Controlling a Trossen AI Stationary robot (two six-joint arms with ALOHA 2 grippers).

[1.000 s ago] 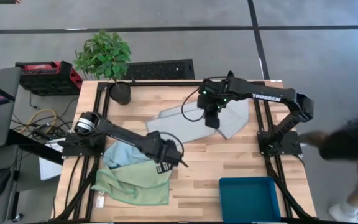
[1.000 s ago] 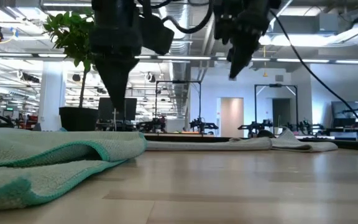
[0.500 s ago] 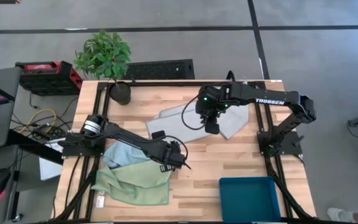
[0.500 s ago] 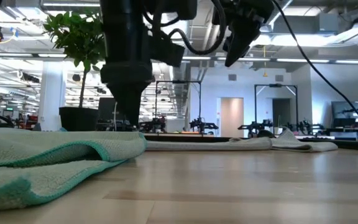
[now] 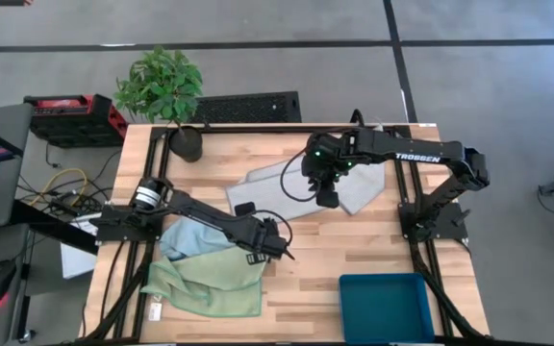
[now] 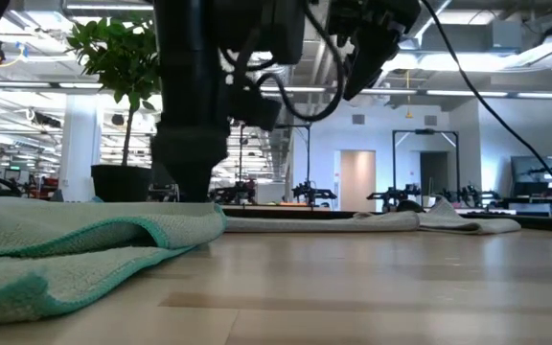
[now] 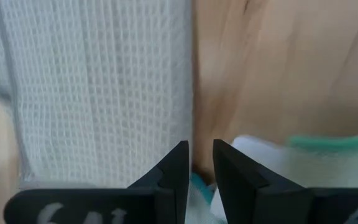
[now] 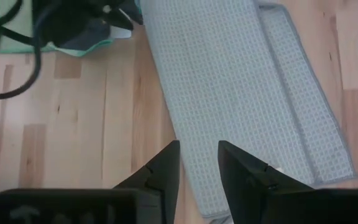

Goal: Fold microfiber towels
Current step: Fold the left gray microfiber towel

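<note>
A pale green towel (image 5: 210, 284) lies rumpled at the near left, also in the low view (image 6: 65, 249). A light blue towel (image 5: 188, 240) lies just beyond it. Two light grey towels (image 5: 296, 183) lie overlapping at the far middle. My left gripper (image 5: 279, 252) is low at the green towel's far right corner, its fingers a narrow gap apart (image 7: 201, 149). My right gripper (image 5: 326, 197) hovers well above the grey towels (image 8: 229, 81), empty, also with a narrow gap (image 8: 199, 149). My left gripper comes from above at the green towel's far right corner. A bit of the teal hem (image 7: 197, 183) shows in the narrow gap between its fingers. I cannot tell whether the fingers touch it. The towel lies flat on the table.
A dark teal bin (image 5: 383, 306) stands at the near right edge. A potted plant (image 5: 186, 144) stands at the far left corner. Bare wood lies between the green towel and the bin.
My left gripper has gone a little toward the table's right edge and down, beside the green towel's corner. My right gripper has shifted slightly toward the near side and up above the grey towels. The towels have stayed where they were. A person at the right has left the view.
</note>
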